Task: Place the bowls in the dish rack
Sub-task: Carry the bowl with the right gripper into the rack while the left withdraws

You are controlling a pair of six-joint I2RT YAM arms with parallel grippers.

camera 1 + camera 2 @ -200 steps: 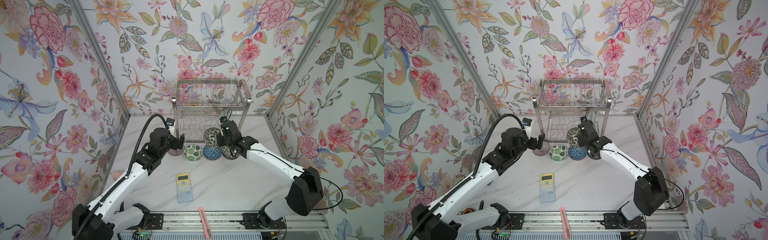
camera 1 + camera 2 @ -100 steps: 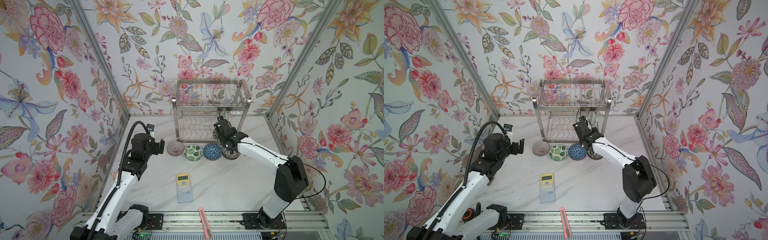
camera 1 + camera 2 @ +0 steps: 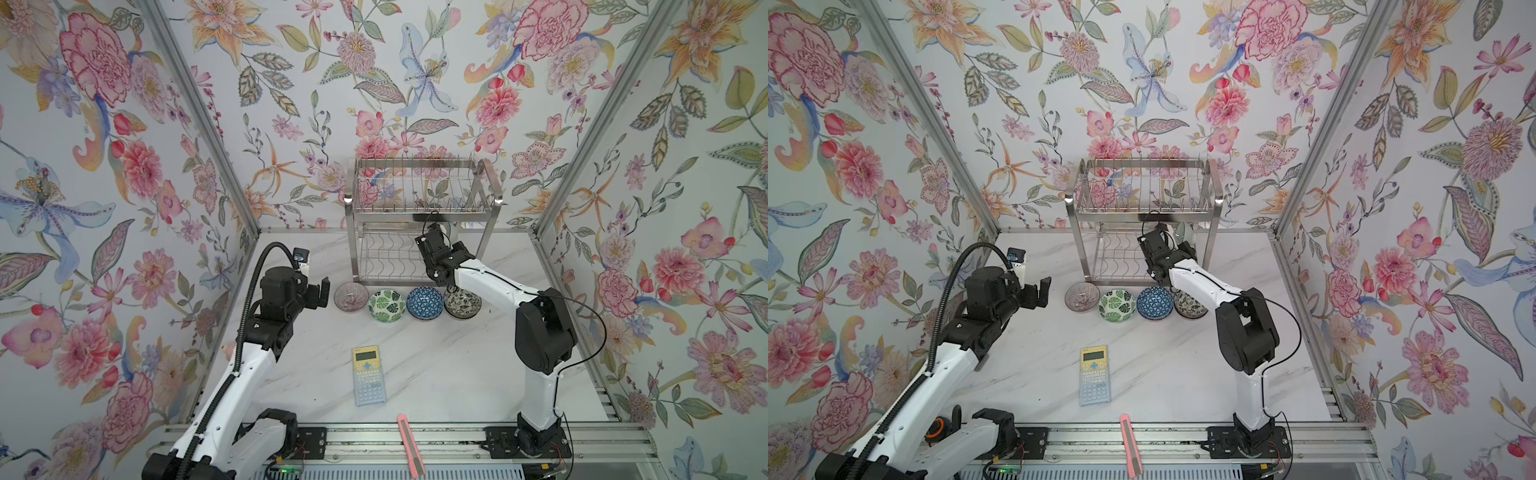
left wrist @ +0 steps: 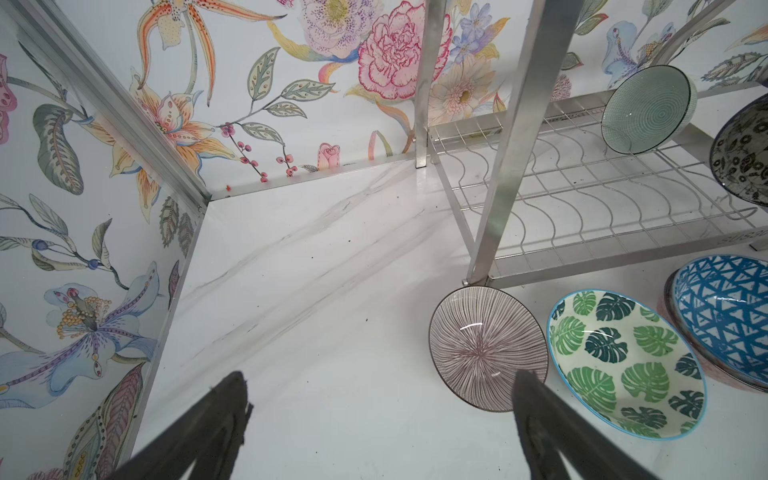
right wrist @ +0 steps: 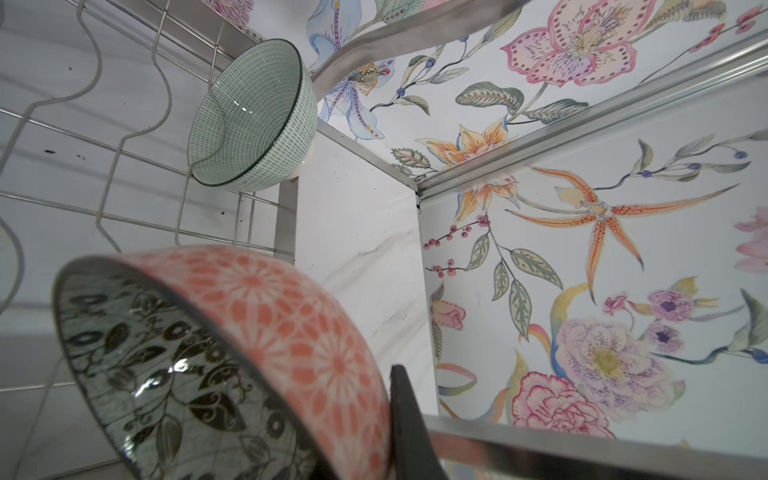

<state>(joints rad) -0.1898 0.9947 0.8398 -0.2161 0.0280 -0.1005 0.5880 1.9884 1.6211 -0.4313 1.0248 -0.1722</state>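
**Now: right arm at the rack with a bowl, left arm loose**

My right arm has its elbow up on the right side, with the forearm slanting back and left to the rack point(image 3: 422, 208). The right gripper point(image 3: 434, 251) sits at the front of the lower tier, near its right end, clamped on the rim of the pink bowl point(image 5: 266, 332). That bowl is tilted on edge above the wavy wires. The wrist view shows one finger point(image 5: 409, 419) against its pink outer wall. A steel rack bar runs just beside that finger, so I have little room there. The celadon bowl point(image 5: 249, 120) stands on edge in the tier's far right corner, apart from the pink bowl. The wires to its left lie open.

My left arm rises from the front left, wrist bent, with the left gripper point(image 3: 322, 291) pointing right and its jaws spread wide, holding nothing. It hangs just left of the striped bowl point(image 3: 351, 296). The row on the table point(image 3: 436, 374) runs on rightward with the leaf bowl point(image 3: 387, 305), blue bowl point(image 3: 424, 303) and floral bowl point(image 3: 462, 302), that last one partly under my right forearm. The striped bowl lies close to the rack's front left post. Open marble spreads left of the row and in front of it, as far as the calculator point(image 3: 368, 376).
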